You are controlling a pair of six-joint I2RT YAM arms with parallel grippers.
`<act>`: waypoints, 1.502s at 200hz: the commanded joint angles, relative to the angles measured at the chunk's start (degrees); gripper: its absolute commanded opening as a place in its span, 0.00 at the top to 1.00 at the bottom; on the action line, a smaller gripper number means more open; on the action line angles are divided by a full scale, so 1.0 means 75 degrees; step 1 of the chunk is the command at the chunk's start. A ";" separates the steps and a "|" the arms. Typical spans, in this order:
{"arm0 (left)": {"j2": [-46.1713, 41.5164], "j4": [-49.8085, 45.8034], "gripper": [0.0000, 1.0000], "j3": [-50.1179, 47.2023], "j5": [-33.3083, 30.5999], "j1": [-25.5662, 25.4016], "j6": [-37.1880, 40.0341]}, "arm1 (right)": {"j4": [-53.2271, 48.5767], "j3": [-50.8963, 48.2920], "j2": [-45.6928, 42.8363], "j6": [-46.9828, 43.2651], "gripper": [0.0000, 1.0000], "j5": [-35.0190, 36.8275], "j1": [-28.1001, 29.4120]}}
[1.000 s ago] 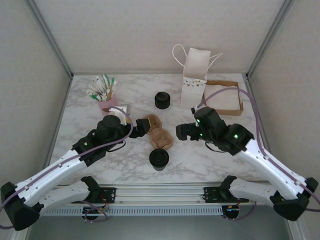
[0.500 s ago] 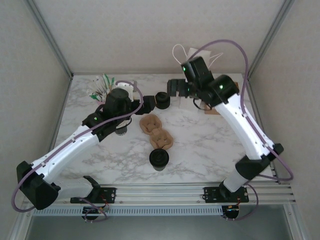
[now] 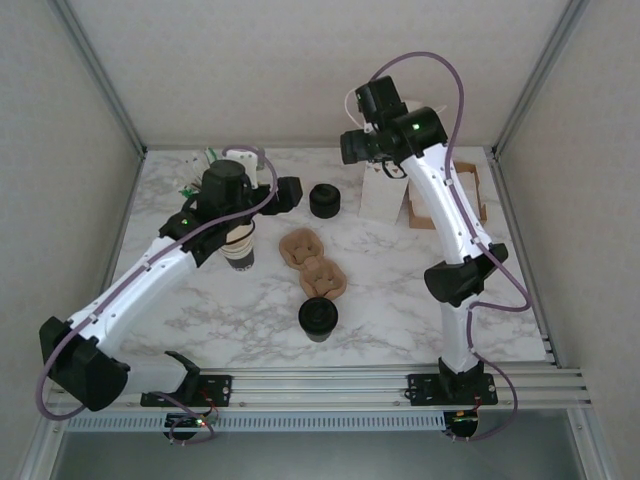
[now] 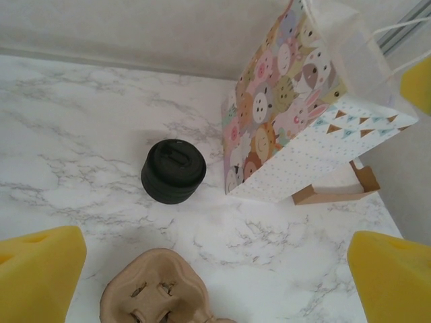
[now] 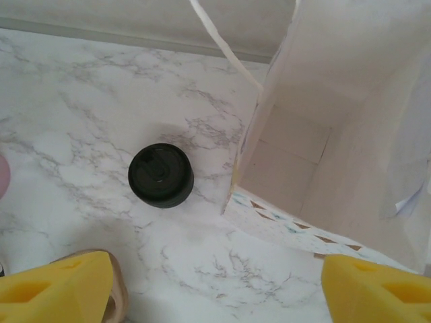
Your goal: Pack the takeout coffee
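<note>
The takeout coffee [image 3: 318, 318], a dark cup with a round black lid, stands alone near the front of the marble table, far from both grippers. My left gripper [image 3: 288, 192] [image 4: 215, 286] is open, high over the table just left of the squat pile of black lids [image 3: 324, 200] [image 4: 173, 171] [image 5: 161, 175]. High at the back, my right gripper [image 3: 350, 148] [image 5: 215, 296] is open beside the top left of the paper bag [image 3: 385, 190] [image 4: 289, 114] [image 5: 323, 155], whose mouth gapes open. Nothing lies between either pair of yellow fingertips [image 4: 37, 269] [image 5: 57, 293].
Brown cup carriers [image 3: 313, 262] [image 4: 158, 286] lie mid-table between the lids and the coffee. A stack of lidless cups [image 3: 238, 250] stands under my left arm. A cardboard tray [image 3: 455, 195] sits behind the bag's right side, and stirrer sticks [image 3: 205, 160] at the back left.
Both arms have swung from mid-table toward the back. The right arm rose up high beside the bag's top, and its jaws have narrowed a little; the left gripper reached up near the lid pile.
</note>
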 commanded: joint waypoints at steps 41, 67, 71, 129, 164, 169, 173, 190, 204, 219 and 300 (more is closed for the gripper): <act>0.0197 0.0051 0.00 0.0186 0.0451 0.0113 0.0010 | 0.0312 0.0600 0.0629 -0.0680 0.40 -0.0415 -0.0245; 0.0185 0.0082 0.00 0.0122 0.0474 0.0113 -0.0025 | 0.0367 0.0739 0.0857 -0.0751 0.45 -0.0328 -0.0279; 0.0174 0.0093 0.00 0.0108 0.0475 0.0113 -0.0039 | 0.0379 0.0746 0.0876 -0.0758 0.46 -0.0317 -0.0281; 0.0121 0.0185 0.01 -0.0108 0.0475 0.0114 -0.0118 | 0.0567 0.0950 0.1310 -0.0907 0.54 -0.0294 -0.0334; 0.0052 0.0293 0.01 -0.0306 0.0475 0.0114 -0.0223 | 0.0603 0.1020 0.1491 -0.0993 0.55 -0.0173 -0.0387; 0.0057 0.0304 0.01 -0.0321 0.0475 0.0118 -0.0233 | 0.0614 0.1020 0.1516 -0.0992 0.55 -0.0161 -0.0404; 0.0057 0.0300 0.01 -0.0330 0.0478 0.0114 -0.0248 | 0.0614 0.1031 0.1530 -0.1006 0.55 -0.0155 -0.0411; 0.0068 0.0331 0.01 -0.0348 0.0509 0.0122 -0.0274 | 0.0652 0.1031 0.1595 -0.1019 0.59 -0.0185 -0.0463; 0.0068 0.0336 0.01 -0.0356 0.0512 0.0115 -0.0286 | 0.0660 0.1031 0.1647 -0.1048 0.60 -0.0199 -0.0498; 0.0057 0.0354 0.01 -0.0377 0.0522 0.0117 -0.0300 | 0.0639 0.1044 0.1684 -0.1076 0.67 -0.0243 -0.0518; -0.0034 0.0480 0.02 -0.0610 0.0579 0.0119 -0.0425 | 0.0332 0.1032 0.1606 -0.1148 0.81 -0.0482 -0.0511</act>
